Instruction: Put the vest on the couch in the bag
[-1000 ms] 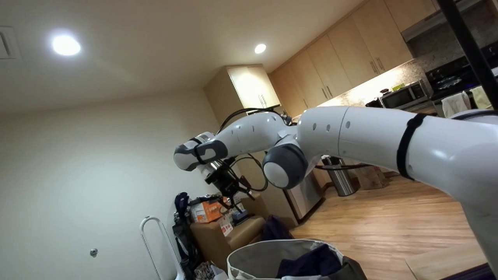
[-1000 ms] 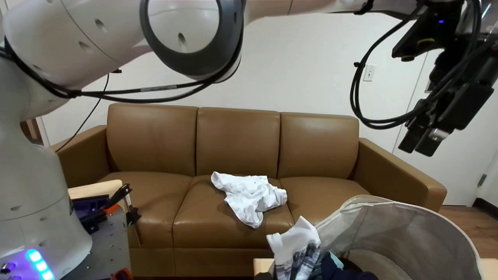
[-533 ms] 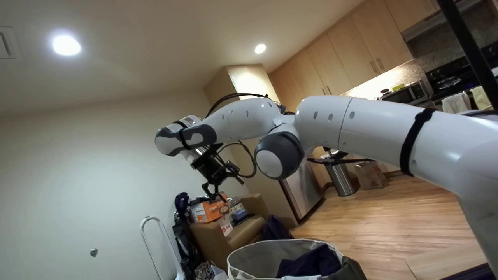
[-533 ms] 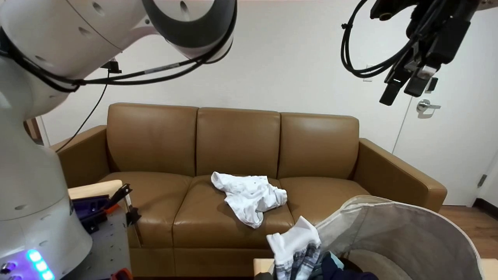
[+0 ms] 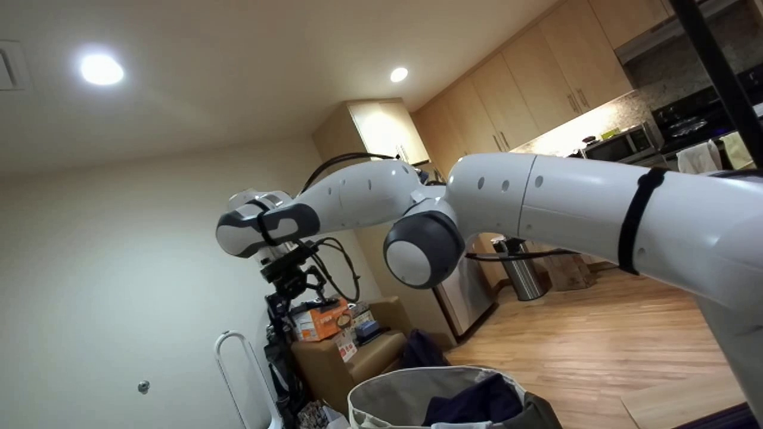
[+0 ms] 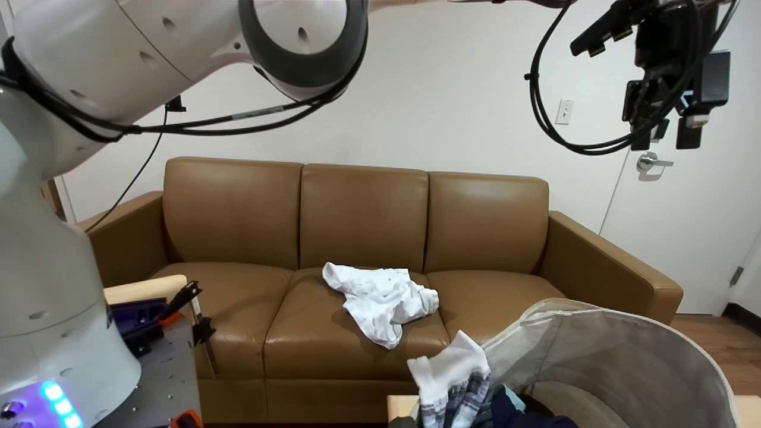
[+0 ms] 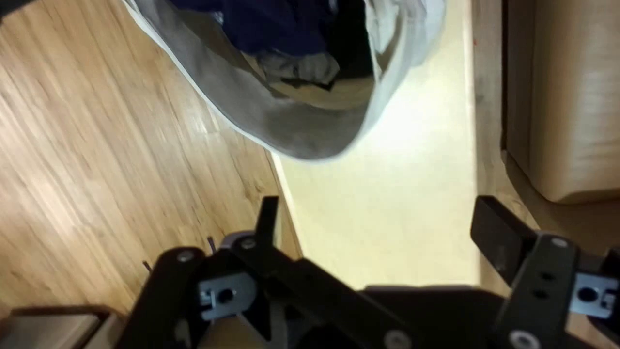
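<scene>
At the left of an exterior view, the white robot arm rises beside a grey metal plate, whose right edge cuts across the sight of a brown couch. Above the couch's back, a broad span of open room runs along the white wall. On the middle seat a white cloth lies crumpled, its right end at the seam, with seat room on either side. Nearer the camera, a white-and-plaid cloth hangs at the left edge of the grey-white bag, and a navy cloth lies inside, cut off by the bottom of the view. Higher than the bag's rim and well apart from it, the gripper hangs in front of the wall and door. In the wrist view, wood floor spreads at left, then comes a pale board whose left edge passes under the bag, then a narrow strip of floor before the couch. The gripper's fingers stand wide apart, the board showing between them. Counted left to right: one arm, one plate, one couch with three back cushions and two armrests, one white cloth, one plaid one, one navy one, one bag, one gripper, one door.
</scene>
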Controlling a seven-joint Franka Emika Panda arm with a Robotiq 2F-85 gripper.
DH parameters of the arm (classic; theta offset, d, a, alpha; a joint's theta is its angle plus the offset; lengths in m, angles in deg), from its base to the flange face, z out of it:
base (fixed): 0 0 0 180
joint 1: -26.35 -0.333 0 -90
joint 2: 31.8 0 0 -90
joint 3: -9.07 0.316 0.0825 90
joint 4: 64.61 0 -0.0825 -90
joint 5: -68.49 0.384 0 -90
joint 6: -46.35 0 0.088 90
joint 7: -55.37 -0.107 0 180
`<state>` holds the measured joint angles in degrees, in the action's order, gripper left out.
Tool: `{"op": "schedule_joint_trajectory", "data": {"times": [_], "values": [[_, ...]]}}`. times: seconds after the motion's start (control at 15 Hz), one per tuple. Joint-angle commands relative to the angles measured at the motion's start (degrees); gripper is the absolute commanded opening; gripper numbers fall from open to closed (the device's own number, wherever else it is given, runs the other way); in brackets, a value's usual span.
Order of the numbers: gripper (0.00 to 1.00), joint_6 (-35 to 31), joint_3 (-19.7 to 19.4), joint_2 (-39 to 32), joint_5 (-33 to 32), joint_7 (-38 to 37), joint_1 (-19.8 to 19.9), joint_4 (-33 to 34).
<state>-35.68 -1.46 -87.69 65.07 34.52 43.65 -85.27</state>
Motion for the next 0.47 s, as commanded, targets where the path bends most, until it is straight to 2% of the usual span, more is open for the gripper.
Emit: {"op": "schedule_joint_trajectory", "data": {"times": [0.0, 0.13, 0.2, 0.27, 0.4], "values": [[1.0, -10.26, 2.13, -1.5, 1.07, -1.23, -2.31, -0.02], [1.0, -4.62, 5.15, -0.22, 4.29, -0.18, -2.68, -3.0], [1.0, -3.49, 6.48, -1.49, 5.61, 0.16, -2.51, -1.61], [1.0, -5.56, 4.18, -1.42, 3.02, -0.7, -3.3, -1.25], [1.0, -4.68, 5.66, -1.92, 3.78, -0.69, -3.32, -1.37]]}}
